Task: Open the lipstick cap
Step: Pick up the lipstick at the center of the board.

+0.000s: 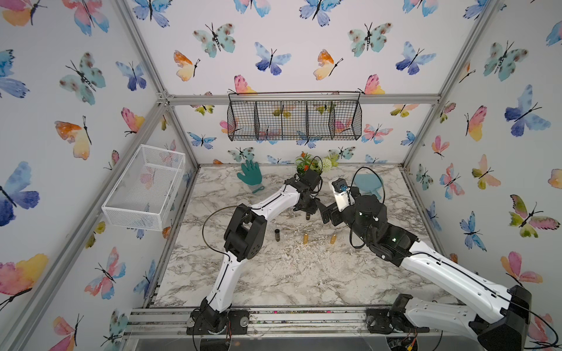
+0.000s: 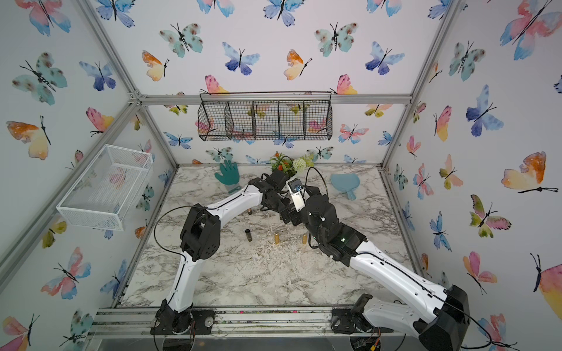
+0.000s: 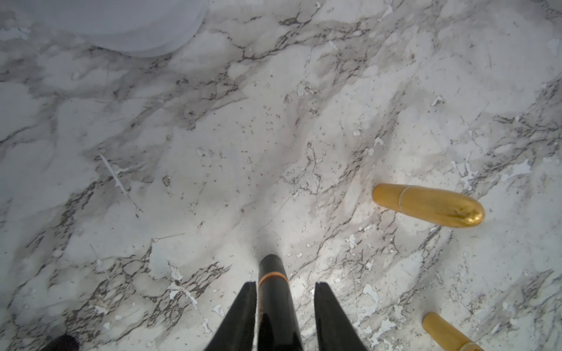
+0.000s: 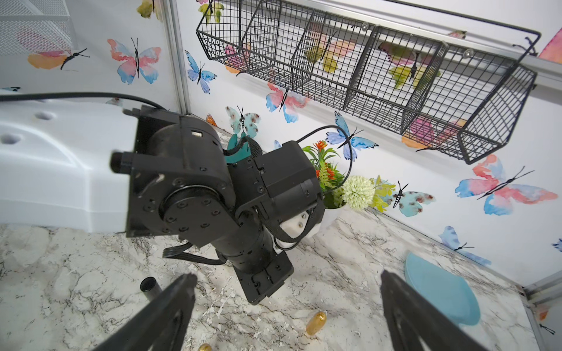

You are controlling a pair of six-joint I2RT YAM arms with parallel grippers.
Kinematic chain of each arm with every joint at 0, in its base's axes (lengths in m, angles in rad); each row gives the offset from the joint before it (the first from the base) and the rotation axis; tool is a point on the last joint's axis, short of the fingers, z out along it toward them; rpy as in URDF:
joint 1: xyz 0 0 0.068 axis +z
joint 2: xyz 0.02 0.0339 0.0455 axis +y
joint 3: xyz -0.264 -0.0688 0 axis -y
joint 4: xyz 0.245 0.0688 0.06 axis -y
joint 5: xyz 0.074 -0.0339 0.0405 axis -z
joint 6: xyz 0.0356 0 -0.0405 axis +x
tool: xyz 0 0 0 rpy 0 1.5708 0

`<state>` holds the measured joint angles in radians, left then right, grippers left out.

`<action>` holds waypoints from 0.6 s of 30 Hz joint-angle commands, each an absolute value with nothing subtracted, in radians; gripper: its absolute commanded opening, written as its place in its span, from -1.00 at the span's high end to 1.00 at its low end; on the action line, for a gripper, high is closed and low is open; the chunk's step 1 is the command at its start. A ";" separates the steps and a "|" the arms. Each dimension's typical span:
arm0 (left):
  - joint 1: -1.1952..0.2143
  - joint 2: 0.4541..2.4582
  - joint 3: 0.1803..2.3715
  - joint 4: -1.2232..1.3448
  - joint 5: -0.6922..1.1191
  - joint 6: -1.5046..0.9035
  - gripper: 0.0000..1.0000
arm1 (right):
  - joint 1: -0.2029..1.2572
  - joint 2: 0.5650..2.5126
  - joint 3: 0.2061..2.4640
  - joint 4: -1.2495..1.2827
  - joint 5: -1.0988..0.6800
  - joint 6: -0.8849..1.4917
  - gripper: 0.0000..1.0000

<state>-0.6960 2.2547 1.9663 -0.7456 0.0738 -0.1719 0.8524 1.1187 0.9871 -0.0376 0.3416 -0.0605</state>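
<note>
A black lipstick point(image 3: 273, 291) w/ an orange ring is seen upright on the marble tabletop point(image 1: 289, 273), towards the back-centre, directly under the L gripper point(image 3: 284, 284). In the L wrist view it is set btwn the two fingers. One finger point(image 3: 240, 319) is pressed against its side, and a strip of table is visible btwn the tube and the other finger. The jaws are thus narrowed round the tube but not clamped on it. In a top view only the lower end of the tube is shown, below the gripper body.

The R gripper point(image 4: 287, 275) is held just beside the L one, jaws spread wide. In the R wrist view the L wrist housing is seen beyond its fingertips.

Nearer the front, three more tubes are stood in a rough row: a black tube point(image 1: 277, 235), a gold lipstick point(image 1: 305, 238) and a second gold lipstick point(image 1: 333, 239). All are apart from each other and from both grippers.

Along the back edge a teal glove point(image 1: 250, 177), a potted plant point(image 1: 316, 164) and a light-blue dish point(image 1: 368, 184) are laid out. A black wire basket point(image 1: 294, 120) is hung on the back wall, and a white mesh basket point(image 1: 146, 185) on the L wall.
</note>
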 commanded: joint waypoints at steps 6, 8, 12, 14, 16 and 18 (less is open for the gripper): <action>-0.703 2.266 1.961 -0.773 0.087 -0.163 0.29 | 0.858 1.109 0.971 -0.031 0.355 -0.052 -0.94; -0.703 2.266 1.958 -0.776 0.083 -0.162 0.26 | 0.856 1.110 0.971 -0.031 0.356 -0.052 -0.94; -0.702 2.263 1.950 -0.776 0.075 -0.163 0.35 | 0.856 1.111 0.968 -0.029 0.356 -0.054 -0.94; -0.702 2.260 1.948 -0.778 0.075 -0.164 0.35 | 0.856 1.112 0.965 -0.026 0.355 -0.053 -0.94; -0.702 2.258 1.946 -0.779 0.078 -0.164 0.36 | 0.856 1.115 0.964 -0.026 0.354 -0.052 -0.94; -0.704 2.255 1.941 -0.781 0.080 -0.165 0.36 | 0.857 1.117 0.964 -0.024 0.354 -0.051 -0.94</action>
<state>-0.6960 2.2547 1.9480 -0.7605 0.0731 -0.1719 0.8524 1.1191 0.9722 -0.0368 0.3416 -0.0601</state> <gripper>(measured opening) 0.320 0.969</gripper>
